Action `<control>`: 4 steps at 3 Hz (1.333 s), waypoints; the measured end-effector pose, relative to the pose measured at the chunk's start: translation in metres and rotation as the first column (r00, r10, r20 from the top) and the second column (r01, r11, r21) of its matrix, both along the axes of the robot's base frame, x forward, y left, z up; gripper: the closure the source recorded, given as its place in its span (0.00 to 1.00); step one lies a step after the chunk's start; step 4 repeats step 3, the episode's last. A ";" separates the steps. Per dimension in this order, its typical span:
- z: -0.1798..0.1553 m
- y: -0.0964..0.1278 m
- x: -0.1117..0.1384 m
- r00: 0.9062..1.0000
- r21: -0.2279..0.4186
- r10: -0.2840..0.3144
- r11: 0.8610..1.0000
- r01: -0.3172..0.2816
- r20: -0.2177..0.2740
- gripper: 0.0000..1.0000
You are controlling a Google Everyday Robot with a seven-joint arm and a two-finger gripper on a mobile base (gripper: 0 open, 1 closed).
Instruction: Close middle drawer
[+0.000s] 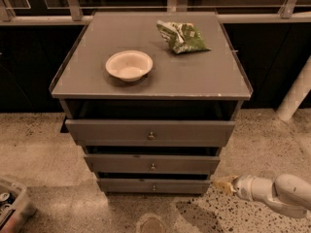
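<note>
The grey cabinet [150,76] has three drawers, all pulled out a little. The middle drawer [121,164] has a plain grey front and a small round metal knob [153,167] at its centre. It stands between the wider top drawer [107,132] and the smallest bottom drawer [126,186]. My gripper [221,184] is at the lower right, low near the floor, just right of the bottom drawer's right end and below the middle drawer's right corner. It holds nothing that shows.
A white bowl [129,65] and a green snack bag [182,37] lie on the cabinet top. A white post [294,96] stands at the right. A bin with cans [12,205] sits at the lower left on the speckled floor.
</note>
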State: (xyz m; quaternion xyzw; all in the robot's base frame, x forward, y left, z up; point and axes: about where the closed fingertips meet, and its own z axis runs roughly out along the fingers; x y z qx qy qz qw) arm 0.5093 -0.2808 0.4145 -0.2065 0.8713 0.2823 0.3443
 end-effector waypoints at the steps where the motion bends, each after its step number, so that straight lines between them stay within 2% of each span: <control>1: 0.000 0.000 0.000 1.000 0.000 0.000 1.000 0.000 0.000 0.12; 2: 0.000 0.000 0.000 1.000 0.000 0.000 1.000 0.000 0.000 0.00; 4: 0.000 0.000 0.000 1.000 0.000 0.000 1.000 0.000 0.000 0.00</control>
